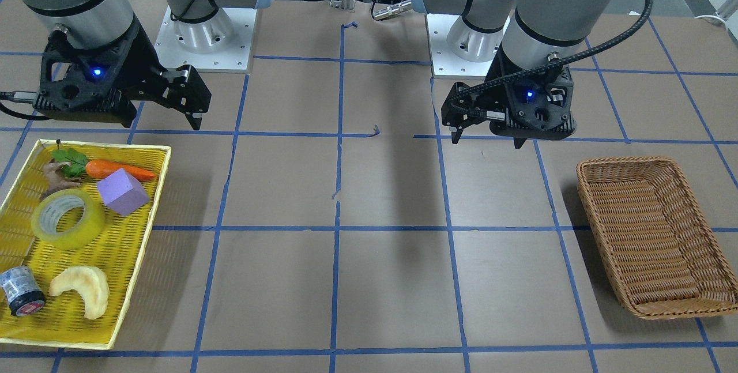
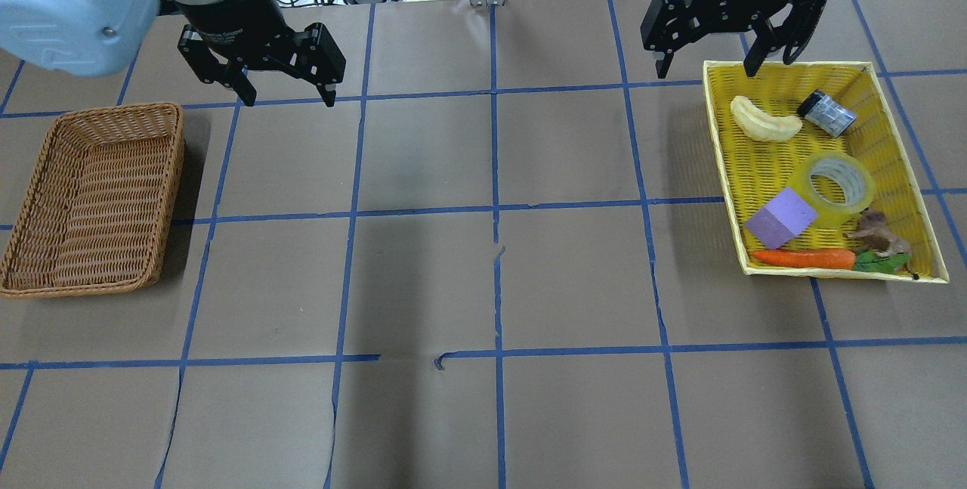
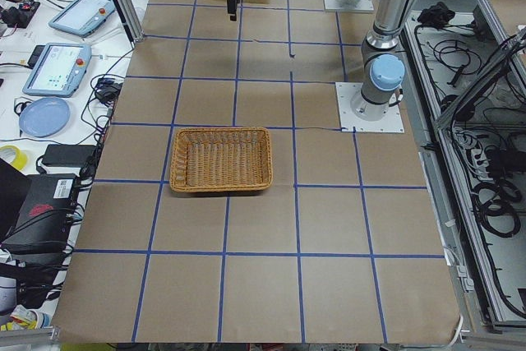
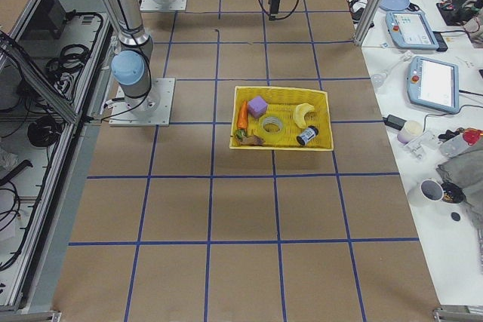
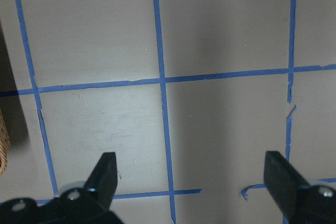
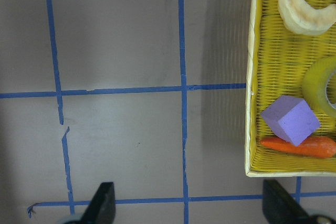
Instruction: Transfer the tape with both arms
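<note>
The tape [image 2: 837,181], a translucent yellow roll with a whitish core, lies flat in the yellow tray [image 2: 724,164] on my right side. It also shows in the front view [image 1: 68,218] and at the right edge of the right wrist view [image 6: 321,85]. My right gripper [image 2: 706,72] is open and empty. It hangs above the table at the tray's far left corner, away from the tape. My left gripper [image 2: 287,96] is open and empty, above bare table just right of the wicker basket [image 2: 91,194]. Both wrist views show wide-open fingers over the taped grid.
The tray also holds a purple block [image 2: 780,218], a carrot [image 2: 804,258], a cream crescent [image 2: 764,121], a small grey cylinder [image 2: 827,112] and a brown figure [image 2: 876,233]. The wicker basket holds nothing. Blue tape lines divide the brown table.
</note>
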